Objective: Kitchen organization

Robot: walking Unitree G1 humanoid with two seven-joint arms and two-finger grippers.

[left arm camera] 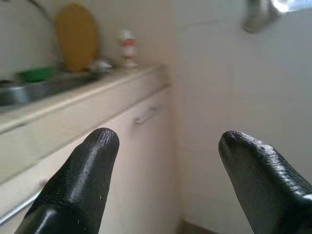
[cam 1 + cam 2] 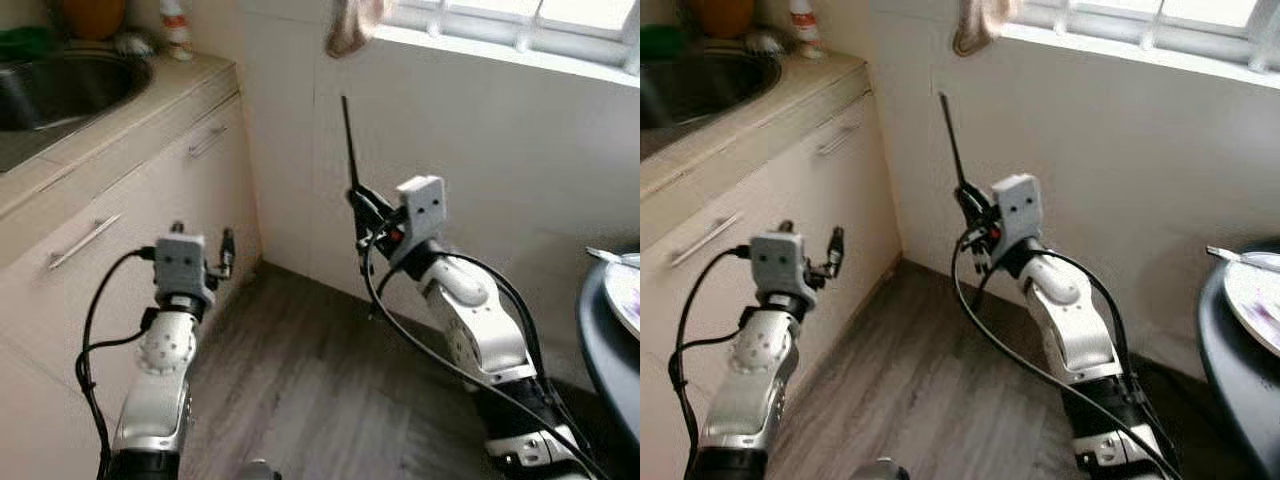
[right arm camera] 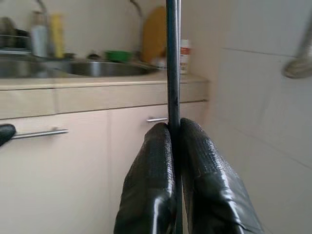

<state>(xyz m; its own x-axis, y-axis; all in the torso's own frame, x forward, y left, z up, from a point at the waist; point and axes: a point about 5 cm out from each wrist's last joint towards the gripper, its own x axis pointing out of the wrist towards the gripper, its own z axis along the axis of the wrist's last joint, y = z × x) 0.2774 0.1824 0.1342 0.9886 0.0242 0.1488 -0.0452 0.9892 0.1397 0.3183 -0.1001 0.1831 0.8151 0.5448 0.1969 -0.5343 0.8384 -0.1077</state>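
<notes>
Right tool [image 3: 174,139] clamped on a thin black rod [image 2: 347,140], held upright before the white wall [image 2: 480,160] under the window sill. Left tool [image 1: 168,161] spread wide, holding nothing, beside beige cabinet doors [image 2: 150,220] beneath the tabletop [image 2: 150,100] carrying a steel sink [image 2: 60,90].

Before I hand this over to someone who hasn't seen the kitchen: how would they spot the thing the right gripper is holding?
Start at the white wall under the window, right of the sink counter. Before it, the right gripper is shut on a thin black rod that points up. Nothing nearby is as thin, dark and straight; the left gripper is open.
</notes>
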